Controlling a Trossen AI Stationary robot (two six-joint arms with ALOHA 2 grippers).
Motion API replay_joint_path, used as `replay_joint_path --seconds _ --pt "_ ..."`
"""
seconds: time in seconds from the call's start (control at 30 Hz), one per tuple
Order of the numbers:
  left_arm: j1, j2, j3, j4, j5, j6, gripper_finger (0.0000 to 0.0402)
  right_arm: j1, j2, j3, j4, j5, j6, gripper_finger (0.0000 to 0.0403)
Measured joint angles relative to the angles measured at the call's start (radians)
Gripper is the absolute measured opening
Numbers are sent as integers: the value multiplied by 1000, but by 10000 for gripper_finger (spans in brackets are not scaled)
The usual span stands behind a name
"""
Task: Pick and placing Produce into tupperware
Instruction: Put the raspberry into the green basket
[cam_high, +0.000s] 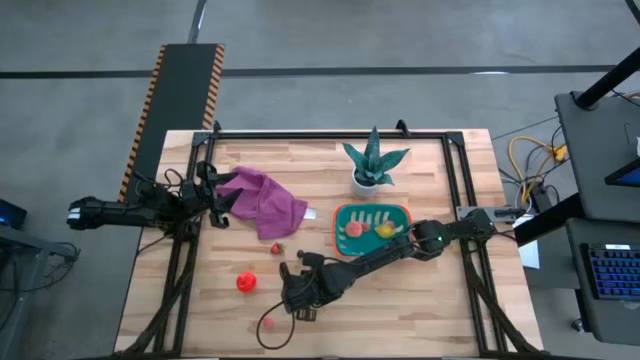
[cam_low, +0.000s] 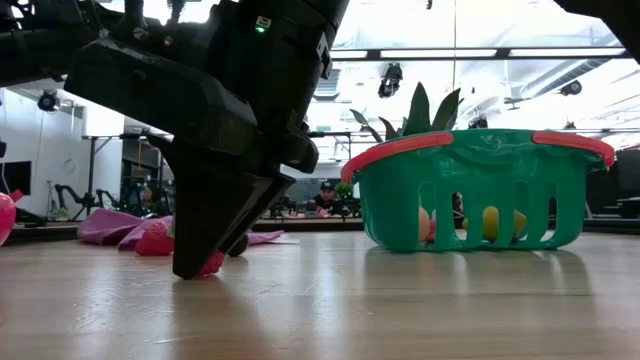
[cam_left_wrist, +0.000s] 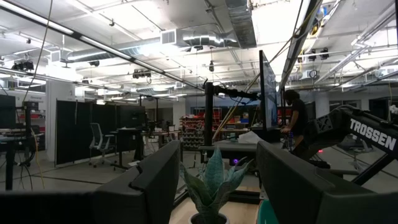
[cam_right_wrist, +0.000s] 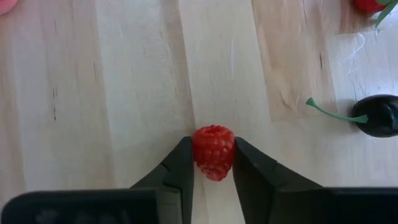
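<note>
A red raspberry (cam_right_wrist: 213, 151) sits on the wooden table between the fingers of my right gripper (cam_right_wrist: 213, 144), which reaches down near the table's front middle (cam_high: 293, 298). A dark cherry (cam_right_wrist: 379, 115) with a green stem lies close by. Another red piece (cam_high: 246, 282) and a strawberry (cam_high: 276, 248) rest on the table farther left. The teal tupperware (cam_high: 408, 212) holds a peach piece (cam_high: 354, 228) and a yellow one (cam_high: 384, 230). My left gripper (cam_left_wrist: 217, 186) waits open at the table's left edge, by the purple cloth. My right gripper pinches the raspberry's two sides (cam_right_wrist: 198, 149) between its two fingers. The fingers (cam_low: 200, 255) slant steeply down onto it from above. The berry's underside (cam_low: 212, 265) is on the table.
A spiky green plant in a white pot (cam_high: 372, 165) stands behind the tub. The purple cloth (cam_high: 262, 200) lies crumpled at the left middle. A black frame (cam_high: 330, 135) runs around the tabletop. A person (cam_left_wrist: 298, 118) stands in the room beyond.
</note>
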Motion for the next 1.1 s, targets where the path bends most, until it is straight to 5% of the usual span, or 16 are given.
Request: replay_joint_path --seconds 0.53,0.77,0.93,1.1 --pt "0 -1 0 1 0 0 199 -5 -43 13 -65 -18 -52 73" --pt "0 0 0 0 0 0 199 -6 -74 86 -137 -10 -194 73" --pt "0 1 0 2 0 0 199 -8 -116 156 -319 214 -278 72" --pt "0 0 0 0 0 0 199 -31 -226 141 -466 305 -227 71"
